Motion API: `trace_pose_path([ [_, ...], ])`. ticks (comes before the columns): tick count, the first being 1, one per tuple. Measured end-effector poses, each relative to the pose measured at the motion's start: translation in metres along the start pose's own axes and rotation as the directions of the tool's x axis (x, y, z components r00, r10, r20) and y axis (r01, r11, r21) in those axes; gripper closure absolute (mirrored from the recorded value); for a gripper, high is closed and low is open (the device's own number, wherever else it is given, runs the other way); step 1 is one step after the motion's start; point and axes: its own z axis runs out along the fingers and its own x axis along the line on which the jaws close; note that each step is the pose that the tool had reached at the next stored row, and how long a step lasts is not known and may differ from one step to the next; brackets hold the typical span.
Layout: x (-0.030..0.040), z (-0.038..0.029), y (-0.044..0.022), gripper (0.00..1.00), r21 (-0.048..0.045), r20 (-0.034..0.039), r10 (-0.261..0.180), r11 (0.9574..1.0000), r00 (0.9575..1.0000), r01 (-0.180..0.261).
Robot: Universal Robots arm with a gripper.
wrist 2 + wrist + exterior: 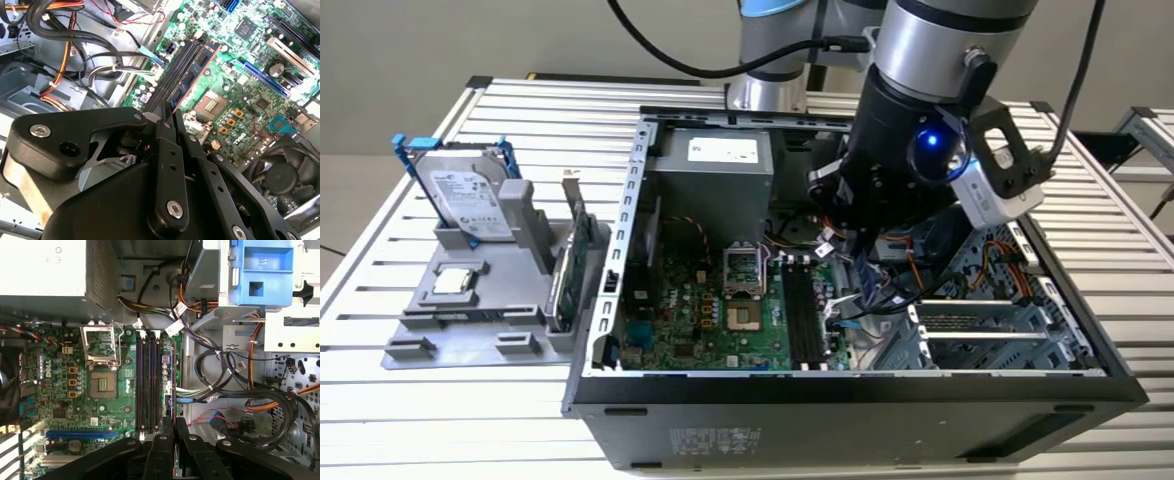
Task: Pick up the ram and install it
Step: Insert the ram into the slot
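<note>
Ram (192, 75), a long, narrow blue-green memory stick with black chips, is gripped between the closed black jaws. It is held edge-on inside the computer, running lengthwise along the black memory slots (147, 385); whether it touches a slot I cannot tell. Largest around it is the slatted silver metal tabletop (400, 420), and on that stands the black tower computer case (854, 425), laid on its side with the panel off. The silver and black robot arm (941, 60) reaches down into the case. On the case floor lies the green motherboard (125, 405), with a grey box-shaped power supply (714, 170) beside it. On the exterior view's left, apart from the case, a grey plastic parts holder (467, 345) carries an upright silver hard drive in a blue frame (460, 195). Next to the slots sits the square metal processor socket (104, 385).
</note>
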Motion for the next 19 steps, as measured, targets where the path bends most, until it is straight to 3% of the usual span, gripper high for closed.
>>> trace_pose_path([
  [19,0.002,0.01,0.0016,1.0,0.0002,-0.0035,0.0,1.0,1.0,0.0],
])
